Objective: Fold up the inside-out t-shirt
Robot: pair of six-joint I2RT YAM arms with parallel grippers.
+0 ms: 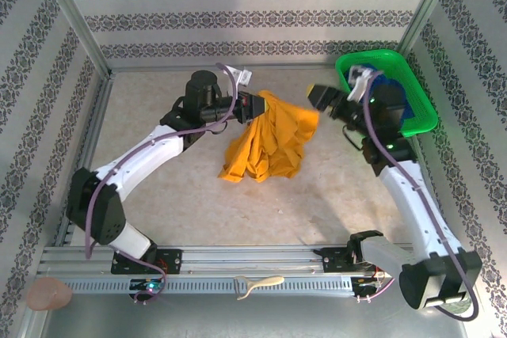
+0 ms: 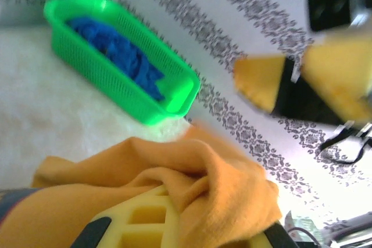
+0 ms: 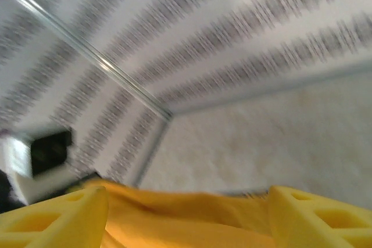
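The left gripper (image 2: 192, 225) clamps the t-shirt (image 1: 269, 142), hanging beside the right gripper (image 1: 315, 100).

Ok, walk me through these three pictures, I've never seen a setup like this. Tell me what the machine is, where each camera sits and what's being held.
These are two robot arms bolted at the near edge of a table, each ending in a two-finger gripper. The wide picture comes from a fixed camera above and behind them. The other two come from cameras on the wrists, so each shows its own yellow fingers up close.

The left gripper is shut on the mustard-yellow t-shirt, lifting its top while the rest sags to the table. The right gripper is at the shirt's other upper corner with its fingers apart, nothing between them. At the far right stands a green basket holding a blue cloth.
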